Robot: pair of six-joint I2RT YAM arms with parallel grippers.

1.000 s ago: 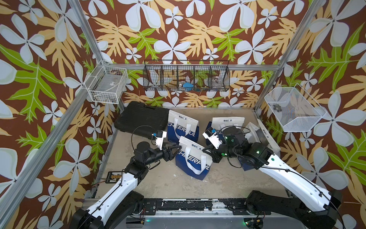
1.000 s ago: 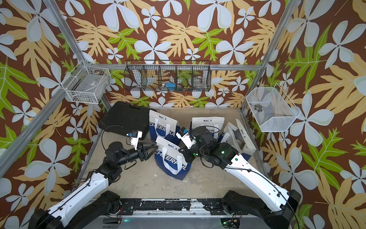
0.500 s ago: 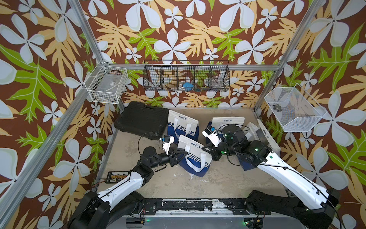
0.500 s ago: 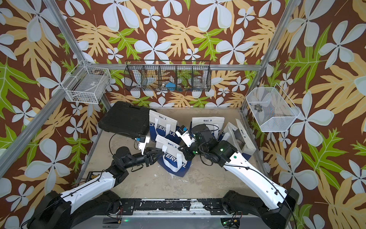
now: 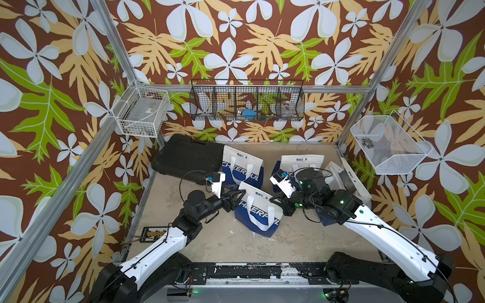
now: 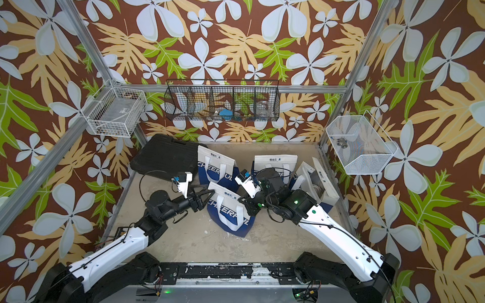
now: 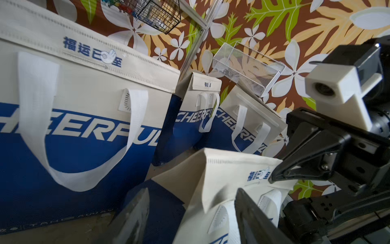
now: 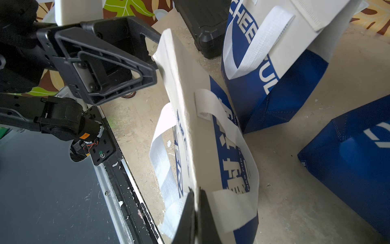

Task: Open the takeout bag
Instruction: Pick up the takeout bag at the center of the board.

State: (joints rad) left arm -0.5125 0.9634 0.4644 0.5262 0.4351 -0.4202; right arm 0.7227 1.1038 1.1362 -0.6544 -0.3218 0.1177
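Note:
The takeout bag [image 5: 258, 213] [image 6: 231, 212] stands mid-table, white above, blue below, printed CHEERFUL, its top folded flat. My right gripper [image 5: 273, 199] [image 8: 196, 199] is shut on the thin top edge of the bag [image 8: 190, 109] at its right end. My left gripper [image 5: 239, 196] [image 7: 190, 213] is open at the bag's left top corner. In the left wrist view the corner of the bag [image 7: 221, 175] sits between the spread fingers [image 7: 251, 217]. Whether the pads touch the fabric I cannot tell.
Two more closed bags stand behind [image 5: 242, 168] [image 5: 301, 161], and an opened one [image 5: 341, 178] is at the right wall. A black case [image 5: 185, 157] lies back left. Wire baskets hang on the walls [image 5: 141, 111] [image 5: 246, 101] [image 5: 388, 147]. A small device [image 5: 153, 233] sits at the left edge.
My left gripper has moved only a little, still at the bag's left top corner, with its jaws open. The right gripper has kept its pinch on the bag's edge.

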